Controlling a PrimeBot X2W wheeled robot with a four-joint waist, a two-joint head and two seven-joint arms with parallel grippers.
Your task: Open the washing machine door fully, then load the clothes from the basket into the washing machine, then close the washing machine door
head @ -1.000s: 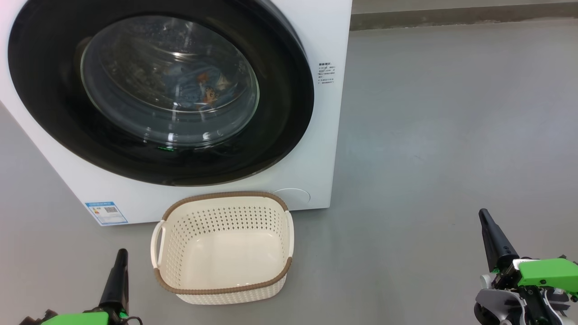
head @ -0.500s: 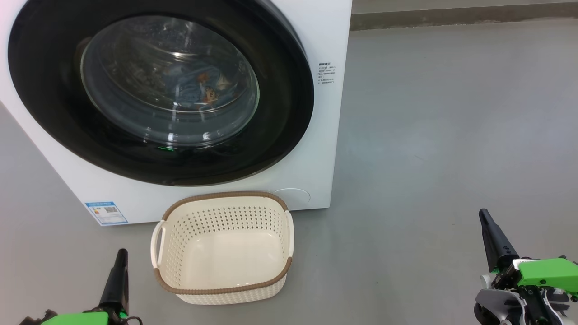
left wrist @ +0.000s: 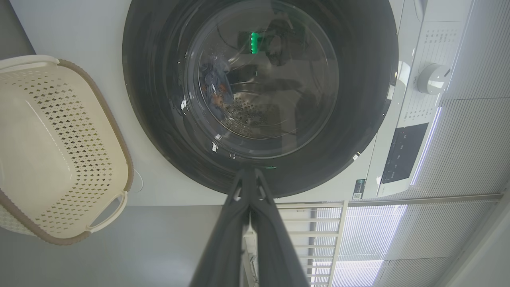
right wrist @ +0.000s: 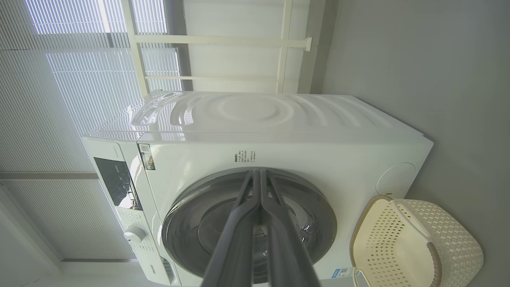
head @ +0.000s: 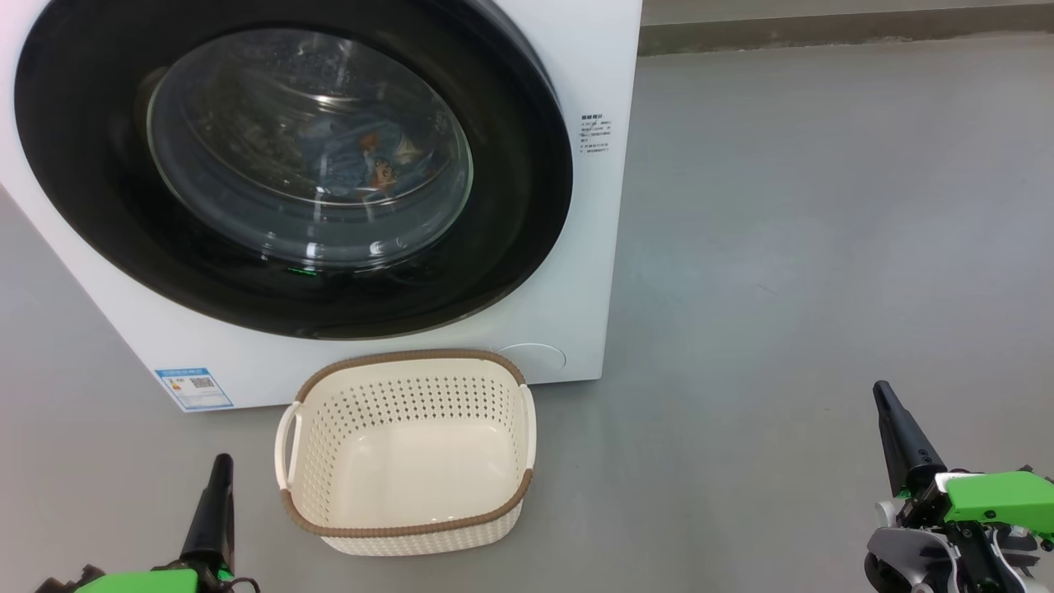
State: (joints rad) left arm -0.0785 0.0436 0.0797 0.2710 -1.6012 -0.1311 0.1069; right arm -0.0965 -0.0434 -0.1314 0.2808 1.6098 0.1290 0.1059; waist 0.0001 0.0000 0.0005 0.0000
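Head view: door (head: 510, 206) shut, clothes (head: 375, 161) inside, basket (head: 412, 357) empty. Pinched closed, holding nothing: left hand (head: 221, 465), right hand (head: 885, 399). We judge loading done; we should confirm the door sits flush.

door (head: 90, 198) shut on washing machine (head: 599, 247), blue clothes (head: 372, 161) behind glass, cream basket (head: 395, 405) in front.

the top edge is cutting off the washing machine door (head: 82, 206); behind its glass the clothes (head: 370, 161) are showing as a blurred blue-and-orange bundle; the sticker (head: 193, 389) is carrying unreadably small print.
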